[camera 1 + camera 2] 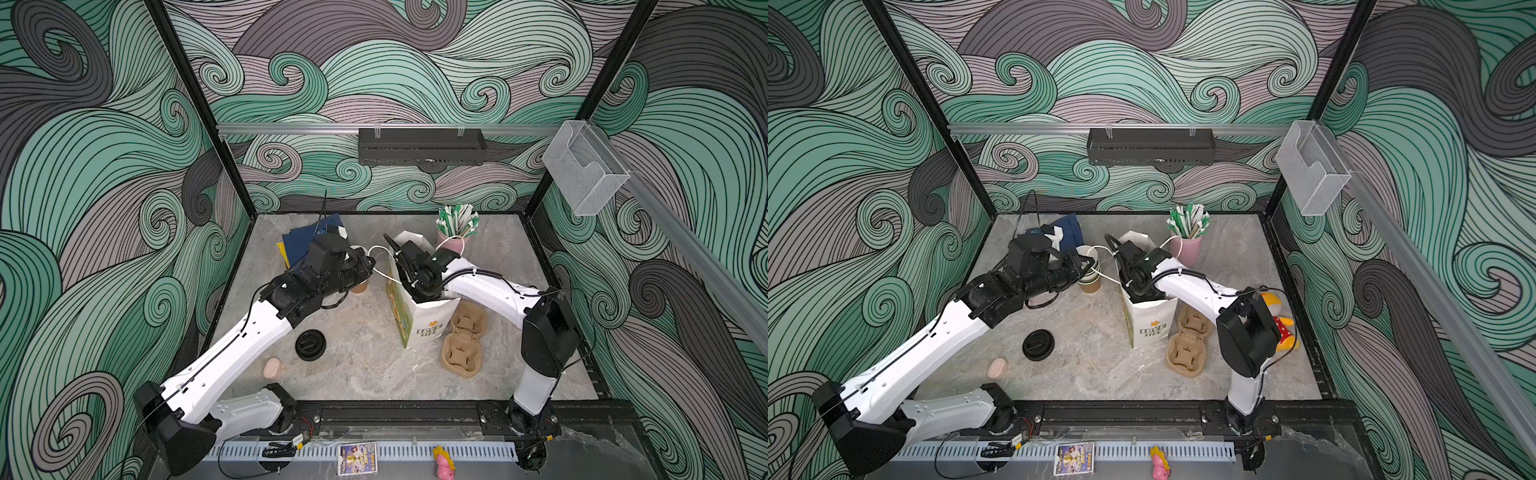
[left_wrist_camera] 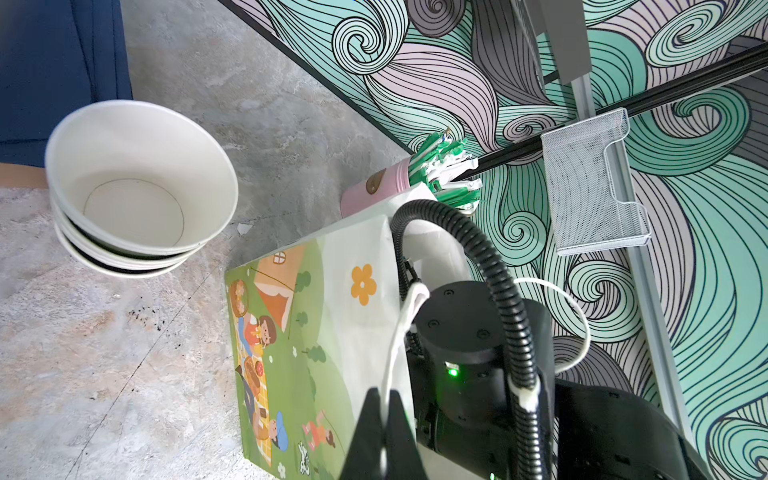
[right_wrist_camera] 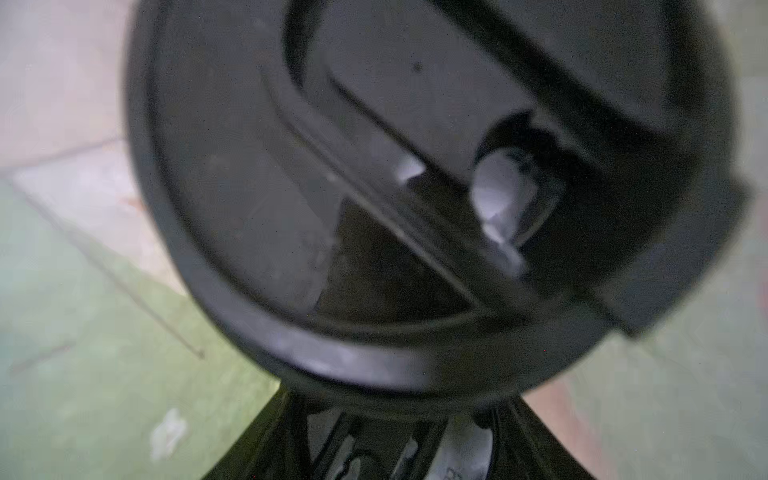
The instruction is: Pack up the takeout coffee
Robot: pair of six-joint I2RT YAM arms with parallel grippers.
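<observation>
Top views both show a loose round black plastic lid point(image 1: 311, 344) lying at the left, unused; beyond it stands the white picnic-print paper bag point(image 1: 422, 328), its mouth held wide because the left gripper point(image 2: 385, 399) is clamped on the white cord handle point(image 2: 397, 340); the right gripper point(image 3: 395, 424), sunk inside the bag, appears to clasp a black-lidded cup point(image 3: 374, 187); farther off stand stacked lidless paper cups point(image 1: 1089, 266)
</observation>
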